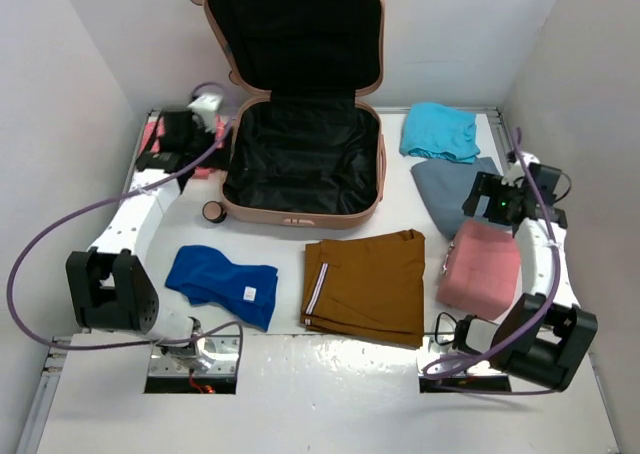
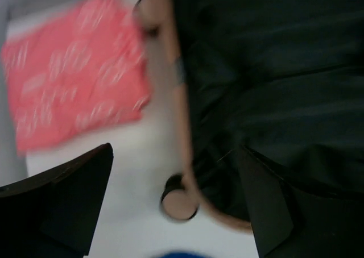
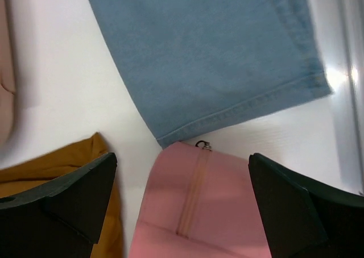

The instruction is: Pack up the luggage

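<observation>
Six soft items lie unpacked around the luggage [image 1: 300, 215], which sits open at the far middle of the surface [image 1: 330, 374], lid propped up and black lining bare. Nothing is inside yet, so the whole job appears to be ahead. A red patterned piece [image 2: 74, 76] lies at its left. Turquoise top [image 1: 440, 131], grey-blue garment [image 1: 445, 186] and pink pouch [image 1: 480, 269] are at its right. Brown shorts [image 1: 365, 286] and blue garment [image 1: 215, 279] lie in front.

Left pincer [image 2: 173, 155] hovers spread over the case's left rim. Right pincer [image 3: 183, 161], also spread, hangs above the pouch's edge, holding nothing.

The blue garment's white tag [image 1: 248, 293] is too small to read, and no brand shows.
</observation>
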### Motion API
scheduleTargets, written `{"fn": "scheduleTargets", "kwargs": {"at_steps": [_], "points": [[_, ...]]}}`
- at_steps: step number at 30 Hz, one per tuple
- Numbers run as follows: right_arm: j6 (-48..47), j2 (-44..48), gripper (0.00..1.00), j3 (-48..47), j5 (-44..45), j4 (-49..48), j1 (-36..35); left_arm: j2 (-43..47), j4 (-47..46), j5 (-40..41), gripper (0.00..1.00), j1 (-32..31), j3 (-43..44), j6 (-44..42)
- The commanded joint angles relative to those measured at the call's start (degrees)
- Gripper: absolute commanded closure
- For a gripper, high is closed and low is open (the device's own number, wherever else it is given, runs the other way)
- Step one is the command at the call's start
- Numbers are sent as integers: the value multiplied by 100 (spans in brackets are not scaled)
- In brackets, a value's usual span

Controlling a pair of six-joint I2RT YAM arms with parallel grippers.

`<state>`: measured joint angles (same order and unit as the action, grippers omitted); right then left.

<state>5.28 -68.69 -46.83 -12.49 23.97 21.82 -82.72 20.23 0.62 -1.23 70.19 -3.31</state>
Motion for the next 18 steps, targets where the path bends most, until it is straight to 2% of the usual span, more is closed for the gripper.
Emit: {"fn": "scheduleTargets", "kwargs": {"at_steps": [1,2,5,8,10,11,14,17,18], "points": [[237,268,2,-712,-43,581,575,116,16,-984,6,-946,810,-775],[254,268,2,-775,-86,705,682,46,68,-1037,8,-1506,1047,-898],[106,373,9,-1003,-210,1301,1262,-348,174,-1327,19,-2465,1373,-656],[-202,408,17,-1232,-306,2108,1746,-727,174,-2081,27,-2951,1479,-120],[-483,408,23,-1337,-368,2348,2096,-1245,174,-2732,30,-3338,1611,180],[-728,391,26,-1451,-490,2741,2246,-1612,113,-3100,34,-3548,1777,495],[-1063,365,29,-1478,-570,3173,2475,-2159,-1,-3428,40,-3848,2067,823],[-1239,295,33,-1356,-561,3386,2896,-2799,-167,-3393,41,-4122,2734,884],[-1248,199,33,-1347,-553,3474,2950,-2950,-395,-3454,41,-4183,2850,1181]]}}
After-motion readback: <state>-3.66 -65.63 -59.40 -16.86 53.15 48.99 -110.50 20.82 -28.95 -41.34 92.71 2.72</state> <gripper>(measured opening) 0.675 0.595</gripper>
